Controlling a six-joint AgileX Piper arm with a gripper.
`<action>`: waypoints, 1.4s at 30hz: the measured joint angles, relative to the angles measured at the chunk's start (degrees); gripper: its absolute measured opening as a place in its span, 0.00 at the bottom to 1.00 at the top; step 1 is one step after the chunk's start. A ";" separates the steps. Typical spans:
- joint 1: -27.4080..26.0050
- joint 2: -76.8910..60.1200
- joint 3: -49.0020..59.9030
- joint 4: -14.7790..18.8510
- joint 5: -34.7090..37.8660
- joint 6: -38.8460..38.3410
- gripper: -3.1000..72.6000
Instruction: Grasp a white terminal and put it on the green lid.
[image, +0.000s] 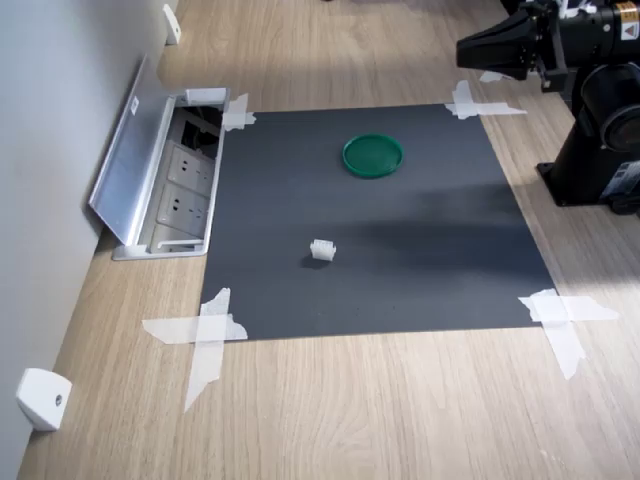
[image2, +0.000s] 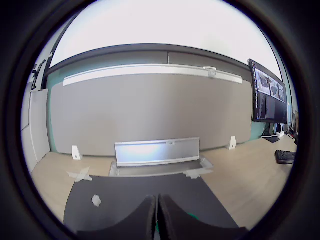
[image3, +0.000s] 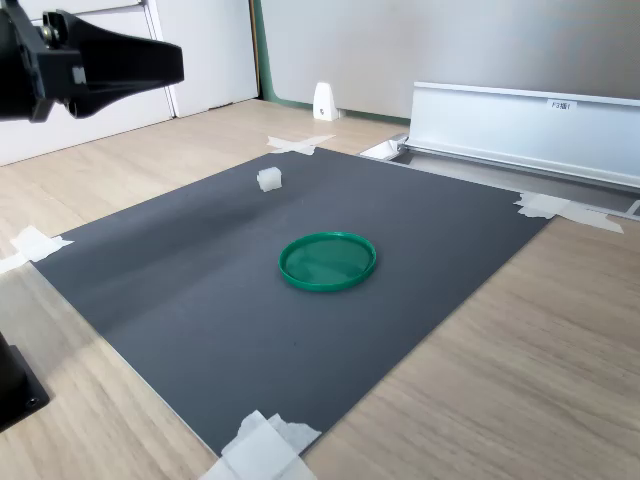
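White terminal (image: 322, 250) sitting alone on dark mat (image: 420, 260), well apart from green lid (image: 373, 155).
Mat is lying taped on the wood desk (image: 400, 410) by a grey wall; terminal looking tiny, ribbed, translucent; hand (image2: 158, 217) hovering above, fingers together.

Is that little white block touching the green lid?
Apart. In the first exterior view, bare dark mat lies between the white block and the green lid.
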 joint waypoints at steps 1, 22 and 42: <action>0.00 1.35 -0.93 0.00 0.99 0.00 0.03; 0.00 51.17 -33.13 -6.63 19.55 -1.39 0.03; 1.12 89.01 -58.30 8.41 36.14 -24.67 0.19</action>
